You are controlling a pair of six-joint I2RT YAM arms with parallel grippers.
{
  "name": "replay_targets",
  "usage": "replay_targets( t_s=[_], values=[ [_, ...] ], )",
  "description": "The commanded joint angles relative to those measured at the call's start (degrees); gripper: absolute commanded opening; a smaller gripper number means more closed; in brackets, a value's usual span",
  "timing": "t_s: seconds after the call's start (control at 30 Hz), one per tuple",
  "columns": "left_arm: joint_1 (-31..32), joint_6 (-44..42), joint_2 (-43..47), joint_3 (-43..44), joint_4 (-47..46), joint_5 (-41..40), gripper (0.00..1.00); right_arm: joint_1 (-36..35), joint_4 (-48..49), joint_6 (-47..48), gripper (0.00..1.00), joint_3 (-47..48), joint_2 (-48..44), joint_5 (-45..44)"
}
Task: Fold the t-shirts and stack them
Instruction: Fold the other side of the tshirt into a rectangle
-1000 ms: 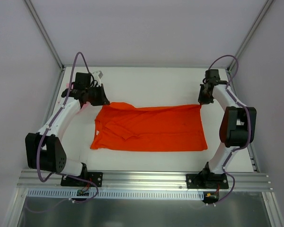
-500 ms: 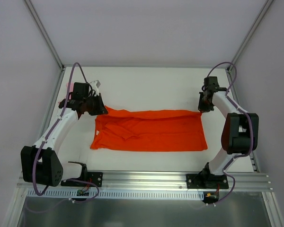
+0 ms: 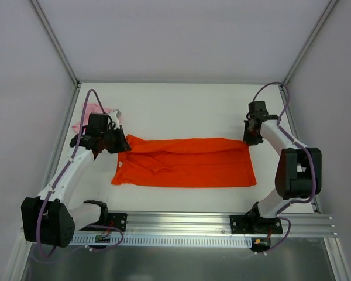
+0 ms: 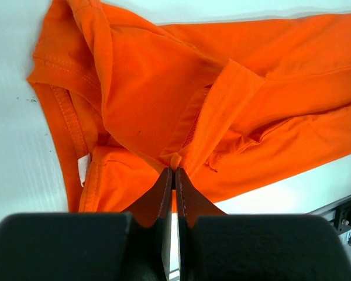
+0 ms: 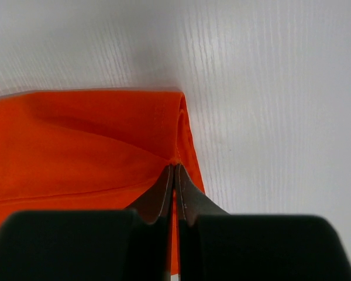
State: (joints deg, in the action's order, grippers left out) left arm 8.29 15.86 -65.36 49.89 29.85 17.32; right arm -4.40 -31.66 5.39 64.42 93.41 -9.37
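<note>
- Pink t-shirt (image 3: 92,111) lies bunched just beyond the orange t-shirt's (image 3: 187,163) far left corner, partly behind the left arm (image 3: 67,170).
- Left gripper (image 4: 174,172) sits at that far left corner, jaws pinched tight on a fold of orange cloth.
- Orange t-shirt lies as a wide band across the white table (image 3: 181,111).
- Right gripper (image 5: 174,168) is at the orange t-shirt's far right corner, jaws clamped on the cloth's edge.

Orange tee (image 3: 187,161) half-folded into long wrinkled band, lying flat centre; pink tee (image 3: 98,110) crumpled far left.
</note>
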Motion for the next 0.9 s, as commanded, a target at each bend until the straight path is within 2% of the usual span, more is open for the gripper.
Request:
replay_targets(
  t_s=[0.0,0.43,0.87],
  values=[
    [0.14,0.49,2.25,-0.76,0.3,-1.32,0.0,-0.17,0.28,-0.38,0.01,-1.49,-4.19,-2.5],
    [-0.47,-0.04,4.01,-0.32,1.53,-3.61,0.0,-0.08,-0.33,-1.08,0.01,-2.99,-6.74,-3.47],
    [-0.47,1.19,7.09,-5.59,0.65,-3.09,0.0,-0.08,0.9,-1.7,0.01,-8.7,-9.03,-2.5]
  ],
)
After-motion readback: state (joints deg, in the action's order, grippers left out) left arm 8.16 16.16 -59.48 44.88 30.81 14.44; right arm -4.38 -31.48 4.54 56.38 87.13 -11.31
